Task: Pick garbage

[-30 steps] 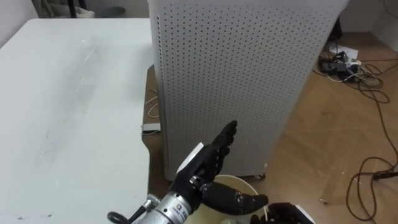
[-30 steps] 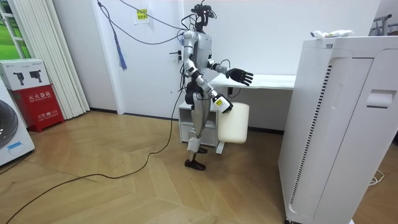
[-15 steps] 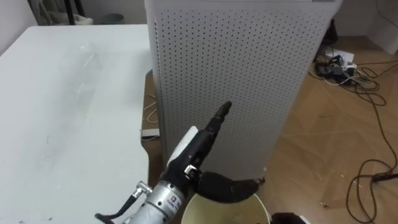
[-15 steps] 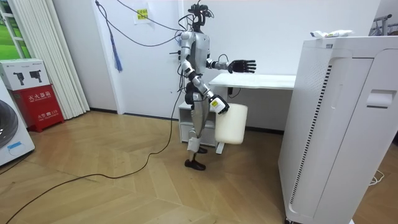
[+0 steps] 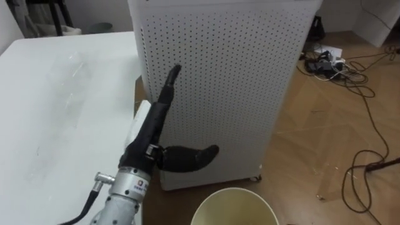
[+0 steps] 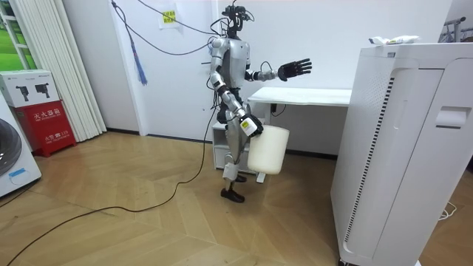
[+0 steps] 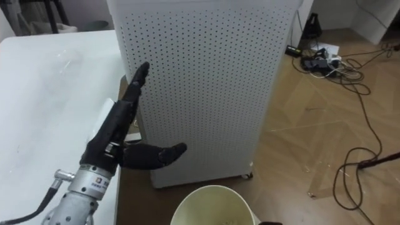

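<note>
I stand beside the white table point(image 5: 44, 144) with my left hand point(image 5: 152, 136) raised in front of me, open, fingers straight, thumb pointing right, holding nothing. In the room view that left hand point(image 6: 294, 69) is held out above the table point(image 6: 310, 96). A cream waste bin point(image 6: 267, 150) hangs tilted at my hip from my right hand point(image 6: 248, 126); its round rim point(image 5: 234, 191) shows at the bottom of the eye views. A faint clear plastic scrap point(image 5: 67, 64) lies on the table. A white crumpled item point(image 6: 392, 40) sits on top of the tall cabinet.
A tall white perforated cabinet point(image 5: 237, 75) stands right behind the table's edge, close ahead. Cables and a power strip point(image 5: 325, 59) lie on the wooden floor to the right. A red box point(image 6: 44, 111) stands by the curtains at the room view's left.
My left hand has risen and swung left across the cabinet's front. The bin has stayed at about the same height. The head camera has shifted too.
</note>
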Robot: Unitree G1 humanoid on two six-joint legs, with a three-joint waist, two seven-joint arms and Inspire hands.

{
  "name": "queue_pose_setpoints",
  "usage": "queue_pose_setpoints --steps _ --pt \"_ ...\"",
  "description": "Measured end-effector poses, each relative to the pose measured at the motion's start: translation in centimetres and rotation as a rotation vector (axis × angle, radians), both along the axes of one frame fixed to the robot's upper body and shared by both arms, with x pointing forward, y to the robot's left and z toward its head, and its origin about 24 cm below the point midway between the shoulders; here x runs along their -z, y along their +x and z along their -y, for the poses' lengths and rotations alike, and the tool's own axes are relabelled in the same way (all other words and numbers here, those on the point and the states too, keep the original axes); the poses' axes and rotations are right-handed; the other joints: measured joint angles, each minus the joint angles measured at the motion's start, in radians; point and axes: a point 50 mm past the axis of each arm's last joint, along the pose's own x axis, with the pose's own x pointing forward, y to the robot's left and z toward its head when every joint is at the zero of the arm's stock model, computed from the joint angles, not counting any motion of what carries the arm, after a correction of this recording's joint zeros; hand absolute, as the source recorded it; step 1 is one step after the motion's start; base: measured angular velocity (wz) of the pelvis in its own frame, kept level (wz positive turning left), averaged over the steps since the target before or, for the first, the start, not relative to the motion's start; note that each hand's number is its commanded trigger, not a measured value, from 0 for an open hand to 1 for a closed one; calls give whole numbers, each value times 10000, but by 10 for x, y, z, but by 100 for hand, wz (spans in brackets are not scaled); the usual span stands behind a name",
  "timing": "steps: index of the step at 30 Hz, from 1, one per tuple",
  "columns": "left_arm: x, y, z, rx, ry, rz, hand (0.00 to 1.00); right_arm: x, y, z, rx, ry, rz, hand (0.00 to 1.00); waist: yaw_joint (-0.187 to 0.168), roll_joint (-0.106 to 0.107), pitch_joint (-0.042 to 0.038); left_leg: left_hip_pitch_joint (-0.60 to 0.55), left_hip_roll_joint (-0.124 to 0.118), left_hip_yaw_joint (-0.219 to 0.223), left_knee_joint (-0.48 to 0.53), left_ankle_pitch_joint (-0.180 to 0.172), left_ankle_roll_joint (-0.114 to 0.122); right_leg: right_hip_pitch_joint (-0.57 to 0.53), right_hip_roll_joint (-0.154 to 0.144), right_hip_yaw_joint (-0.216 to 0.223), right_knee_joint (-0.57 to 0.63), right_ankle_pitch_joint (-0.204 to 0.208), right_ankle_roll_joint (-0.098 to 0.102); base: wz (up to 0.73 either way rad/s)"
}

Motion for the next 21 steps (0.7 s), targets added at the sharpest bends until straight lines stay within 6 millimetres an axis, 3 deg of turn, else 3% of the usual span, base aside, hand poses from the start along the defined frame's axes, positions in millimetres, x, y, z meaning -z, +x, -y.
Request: queue_pose_setpoints --steps 5,8,13,16,17,18,19,20,21 --pt "-8 -1 -10 -801 268 752 0 1 -4 3 -82 14 -114 100 158 6 -12 18 33 295 -33 -17 2 -111 -4 -108 11 128 -16 -22" --pt "-10 -2 -9 -983 472 1146 0 2 -5 2 -225 133 -151 100 266 18 -20 134 180 457 -51 -64 -57 -50 60 -267 -37 187 -71 -16" --pt "-13 -4 -7 -1256 1325 1703 0 5 -13 1 -432 237 -264 100 372 155 -64 401 416 534 38 -259 -197 233 124 -1029 -161 170 -239 -10" --pt "-13 -5 -8 -1538 1518 1924 0 5 -13 -2 -794 291 -266 100 729 165 -70 399 573 1029 646 -473 -372 110 161 -1449 217 -49 -490 -50" --pt "-10 -7 -9 -1663 1498 1853 0 5 -13 -3 -935 401 -239 100 846 157 -68 132 631 1045 1580 -565 -429 192 125 -1546 272 -123 -587 -64" --pt "-8 -9 -11 -1676 1560 1779 0 5 -13 -4 -1082 457 -236 100 895 147 -54 -479 815 851 3229 -576 -436 273 84 -1283 378 -299 -649 -57" --pt "-8 -9 -11 -1672 1575 1782 0 5 -13 -3 -1159 428 -231 100 896 198 -24 -904 920 611 4224 -530 -403 308 83 -1053 430 -453 -677 -40" --pt "-7 -10 -10 -1639 1542 1825 0 5 -15 0 -1255 304 -294 100 905 282 -1 -1604 958 -135 5293 -591 -403 375 149 -880 641 -699 -727 -25" --pt "-9 -11 -8 -1525 1471 2009 0 6 -17 2 -1204 263 -340 100 925 361 -35 -2163 731 -607 5155 -658 -299 403 190 -574 790 -938 -623 -23"
